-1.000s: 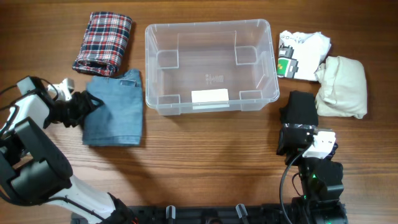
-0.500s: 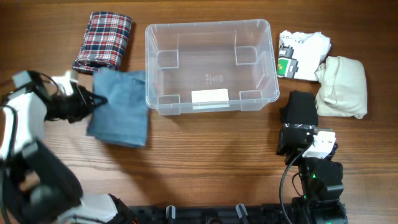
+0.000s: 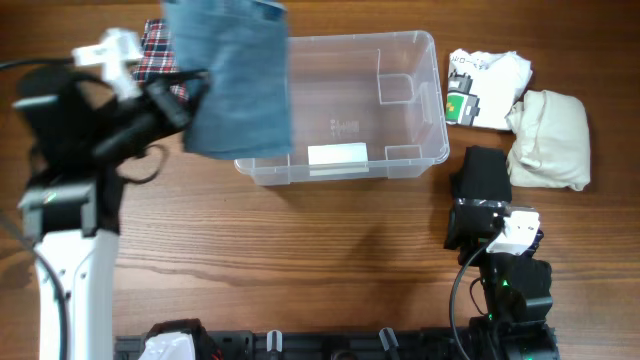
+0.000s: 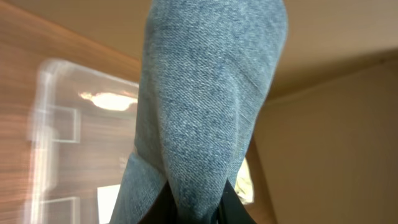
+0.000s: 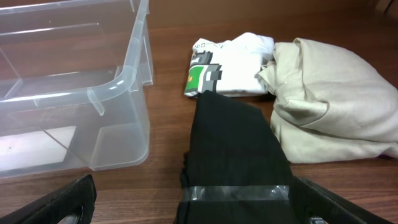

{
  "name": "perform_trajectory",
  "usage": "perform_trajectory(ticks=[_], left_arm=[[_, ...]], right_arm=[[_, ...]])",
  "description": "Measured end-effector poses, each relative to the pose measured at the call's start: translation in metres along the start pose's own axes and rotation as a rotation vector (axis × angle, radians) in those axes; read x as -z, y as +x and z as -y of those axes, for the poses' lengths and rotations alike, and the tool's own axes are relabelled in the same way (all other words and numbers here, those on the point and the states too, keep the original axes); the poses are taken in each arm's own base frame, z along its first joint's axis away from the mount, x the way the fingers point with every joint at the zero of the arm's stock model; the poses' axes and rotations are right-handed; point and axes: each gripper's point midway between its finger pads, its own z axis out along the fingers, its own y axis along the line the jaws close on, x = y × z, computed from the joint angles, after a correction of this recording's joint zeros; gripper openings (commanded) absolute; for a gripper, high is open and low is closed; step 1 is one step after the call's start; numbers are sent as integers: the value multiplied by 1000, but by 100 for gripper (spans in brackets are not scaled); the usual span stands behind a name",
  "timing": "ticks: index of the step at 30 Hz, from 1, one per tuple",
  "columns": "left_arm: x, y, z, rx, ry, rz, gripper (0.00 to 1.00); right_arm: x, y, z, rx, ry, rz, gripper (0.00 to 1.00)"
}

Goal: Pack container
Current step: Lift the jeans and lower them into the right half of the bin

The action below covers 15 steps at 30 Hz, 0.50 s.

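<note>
Two arms work at the wooden table (image 3: 300, 260), and the clear container (image 3: 360, 38) sits at the middle of its far edge, its white label facing the near edge. The left gripper (image 3: 188, 92) is clamped on a folded denim garment (image 3: 240, 80). It holds the garment in the air, over the container's left rim. The cloth covers the tub's far-left corner and roughly its left third. In the left wrist view the dark fingertips of that gripper pinch the bottom of the denim, which rises up the middle of the picture, with the container blurred behind it on the left. A plaid cloth (image 3: 152, 45) shows only in part behind the arm, towards the far-left corner. The right gripper (image 3: 478, 215) is towards the near-right part of the table, near the container's front-right corner but apart from it. Its fingers are spread wide, one at each bottom corner of the right wrist view, and grip nothing. A black garment (image 5: 233, 143) lies between them on the wood. Beyond it, towards the far-right corner, a white printed shirt (image 5: 230, 62) touches a beige cloth (image 5: 329, 93), both beside the container's right wall.
</note>
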Motion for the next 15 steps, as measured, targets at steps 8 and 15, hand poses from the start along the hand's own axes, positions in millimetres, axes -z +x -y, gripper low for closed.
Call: perform_trajectory(ticks=[8,15], left_arm=[[-168,76,-24,132,-65,-174,4],[-229,133,-23,259,-89,-213,4]], right_arm=[[0,0,0,0,0,0,100],[0,0,0,0,0,0,100]])
